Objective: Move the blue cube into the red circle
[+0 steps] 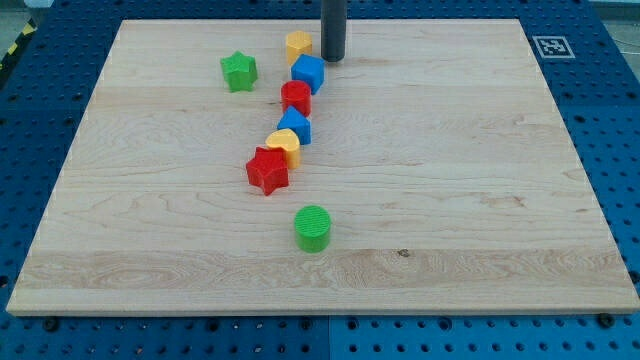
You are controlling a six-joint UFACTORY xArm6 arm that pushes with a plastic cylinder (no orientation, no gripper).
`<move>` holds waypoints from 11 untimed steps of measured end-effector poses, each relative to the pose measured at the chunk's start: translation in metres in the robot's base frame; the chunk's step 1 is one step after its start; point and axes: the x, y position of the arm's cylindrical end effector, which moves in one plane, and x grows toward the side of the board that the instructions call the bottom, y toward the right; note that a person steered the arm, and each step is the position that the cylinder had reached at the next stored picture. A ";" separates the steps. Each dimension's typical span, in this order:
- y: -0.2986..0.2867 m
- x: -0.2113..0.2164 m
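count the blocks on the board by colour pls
green: 2, a star and a cylinder
yellow: 2
blue: 2
red: 2, a round one and a star
total: 8

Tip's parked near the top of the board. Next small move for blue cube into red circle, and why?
Probably push toward the view's lower left. My tip sits just to the upper right of the blue cube, and the red circular block lies right beside the cube's lower left, apparently touching. A short nudge that way should press them together; the yellow block stays out of the path.
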 end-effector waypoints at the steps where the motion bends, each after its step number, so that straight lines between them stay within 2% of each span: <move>1: 0.000 0.002; 4: 0.000 0.026; 8: 0.000 0.149; 11: 0.000 0.199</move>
